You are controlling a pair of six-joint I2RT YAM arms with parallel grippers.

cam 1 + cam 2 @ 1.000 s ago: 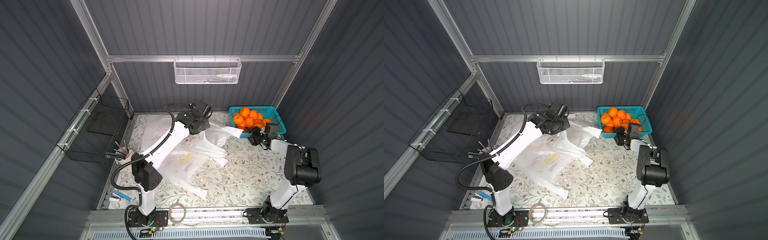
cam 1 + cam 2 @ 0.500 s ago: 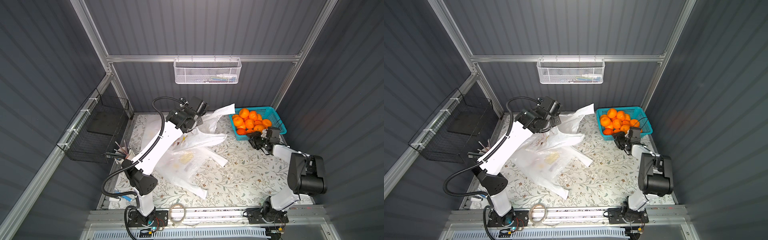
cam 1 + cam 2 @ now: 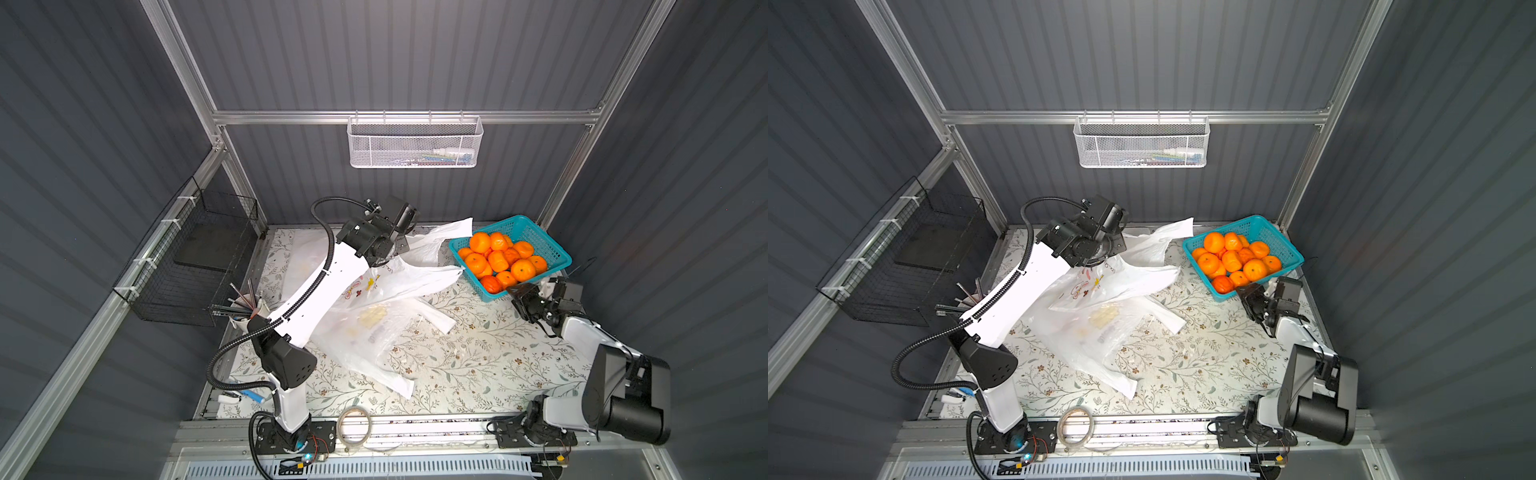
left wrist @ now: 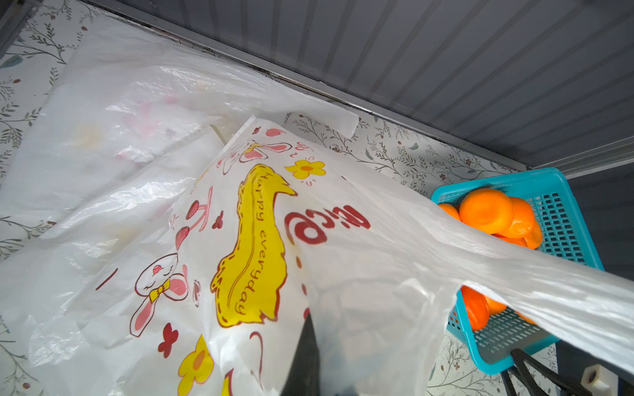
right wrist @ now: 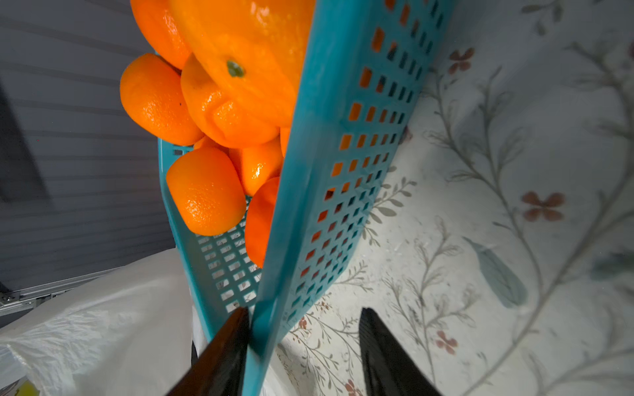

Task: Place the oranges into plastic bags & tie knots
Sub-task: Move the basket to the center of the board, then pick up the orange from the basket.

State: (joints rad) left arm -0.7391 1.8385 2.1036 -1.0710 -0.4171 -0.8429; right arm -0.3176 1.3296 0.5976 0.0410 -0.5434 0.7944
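Several oranges (image 3: 498, 259) (image 3: 1233, 259) fill the teal basket (image 3: 552, 249) at the back right, also seen in the left wrist view (image 4: 487, 212) and the right wrist view (image 5: 206, 192). My left gripper (image 4: 308, 319) is shut on a printed plastic bag (image 3: 415, 274) (image 4: 257, 240), held raised off the table beside the basket. The bag's handle strips (image 3: 449, 232) trail toward the basket. My right gripper (image 5: 303, 312) (image 3: 519, 297) is open at the basket's near corner. The basket wall (image 5: 343, 154) stands between its jaws, against one finger. No knots show.
More plastic bags (image 3: 374, 332) lie flat mid-table under the left arm. A black wire basket (image 3: 199, 257) hangs on the left wall and a white mesh basket (image 3: 415, 141) on the back rail. A cup of pens (image 3: 245, 303) and a tape roll (image 3: 353, 419) sit near the table's edges.
The left gripper has lifted the bag up and back, and its handles swung up beside the basket. The right gripper has drawn toward the basket's near corner, its jaws a little narrower.
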